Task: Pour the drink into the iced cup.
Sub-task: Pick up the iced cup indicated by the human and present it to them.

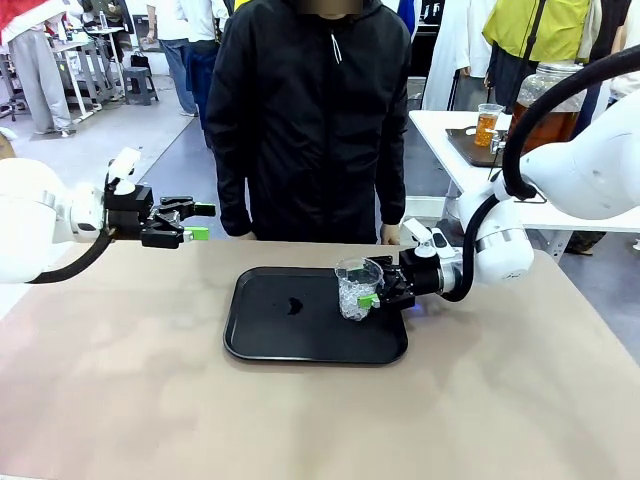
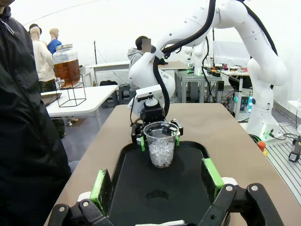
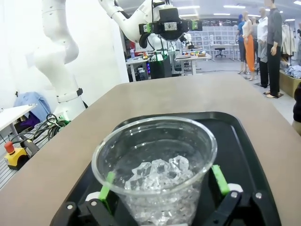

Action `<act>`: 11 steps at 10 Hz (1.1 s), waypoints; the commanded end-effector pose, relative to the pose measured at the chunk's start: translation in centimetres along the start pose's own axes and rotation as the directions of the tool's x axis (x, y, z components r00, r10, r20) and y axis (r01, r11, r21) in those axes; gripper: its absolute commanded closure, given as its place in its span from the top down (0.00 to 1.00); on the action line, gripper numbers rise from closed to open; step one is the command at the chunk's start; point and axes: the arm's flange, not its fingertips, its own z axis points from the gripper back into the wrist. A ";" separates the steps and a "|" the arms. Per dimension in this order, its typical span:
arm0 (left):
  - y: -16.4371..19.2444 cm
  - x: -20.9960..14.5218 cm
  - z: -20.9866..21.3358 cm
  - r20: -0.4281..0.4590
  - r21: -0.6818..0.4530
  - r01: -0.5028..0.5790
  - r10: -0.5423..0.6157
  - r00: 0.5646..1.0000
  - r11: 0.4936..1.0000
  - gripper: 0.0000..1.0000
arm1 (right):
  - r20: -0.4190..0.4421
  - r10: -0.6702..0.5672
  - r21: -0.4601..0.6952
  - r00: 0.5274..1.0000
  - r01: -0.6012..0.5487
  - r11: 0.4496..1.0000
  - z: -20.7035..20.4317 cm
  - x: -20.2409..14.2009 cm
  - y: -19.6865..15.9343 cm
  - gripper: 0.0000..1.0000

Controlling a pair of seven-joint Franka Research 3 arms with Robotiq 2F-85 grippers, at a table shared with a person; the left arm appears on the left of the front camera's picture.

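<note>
The iced cup (image 1: 355,288), clear plastic with ice cubes in its bottom, stands upright on the right part of a black tray (image 1: 280,335). My right gripper (image 1: 372,292) lies low at the tray's right side, open, with one green-padded finger on each side of the cup (image 3: 155,165). My left gripper (image 1: 195,222) hovers open and empty above the table's far left, pointing right toward the cup (image 2: 161,143). The drink (image 1: 545,115), an amber liquid, is in a large lidded glass dispenser jar (image 2: 66,66) on a white table behind, at the right.
A person in a black jacket (image 1: 300,120) stands at the table's far edge behind the tray, one hand (image 1: 390,235) near the edge. A small cup of amber liquid (image 1: 487,123) sits on the back table. The brown tabletop (image 1: 120,380) is open around the tray.
</note>
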 end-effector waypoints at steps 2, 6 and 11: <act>-0.1 0.2 -0.2 0.006 0.004 0.002 -0.002 1.000 1.000 1.00 | -0.001 -0.023 -0.011 1.000 0.023 1.000 -0.7 0.4 -0.8 1.00; -0.1 0.2 -0.2 0.006 0.004 0.002 -0.002 1.000 1.000 1.00 | 0.043 -0.049 -0.021 0.998 0.050 0.999 -0.1 0.5 -0.8 0.70; -0.1 0.2 -0.2 0.006 0.004 0.002 -0.002 1.000 1.000 1.00 | 0.075 0.022 -0.044 0.997 -0.018 0.999 1.2 6.3 0.0 0.70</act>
